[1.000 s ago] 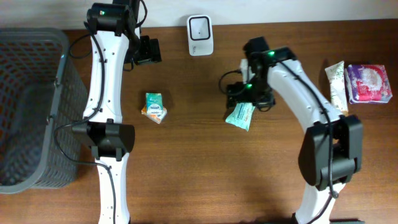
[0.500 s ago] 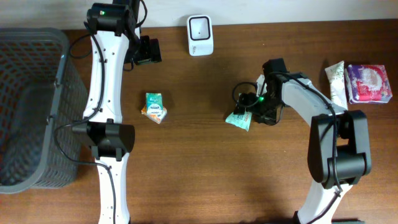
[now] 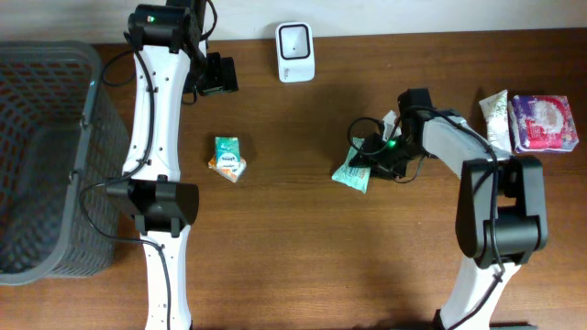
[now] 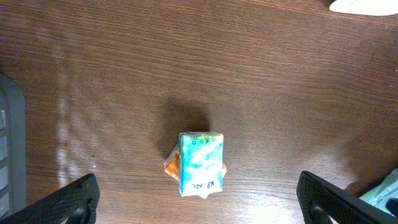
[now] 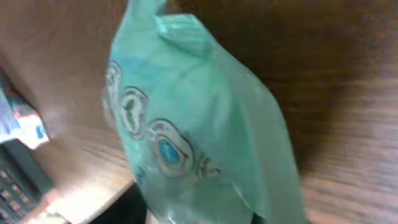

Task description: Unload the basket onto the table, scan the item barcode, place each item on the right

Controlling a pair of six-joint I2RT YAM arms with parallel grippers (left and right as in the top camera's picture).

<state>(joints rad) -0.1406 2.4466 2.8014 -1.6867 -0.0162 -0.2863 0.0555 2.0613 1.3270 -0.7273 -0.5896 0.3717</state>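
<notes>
The green packet lies on the desk, right of its middle and well apart from the scanner at the far edge. The right gripper sits down over the packet's right end, but whether its fingers have clamped the packet cannot be told. The left gripper hangs wide open and empty near the far edge.

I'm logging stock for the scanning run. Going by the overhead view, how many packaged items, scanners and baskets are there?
Packaged items: 5 (green packet, teal packet, orange-white packet under it, white tube pouch, purple pack)
Scanner: 1
Basket: 1
Total: 7
</notes>
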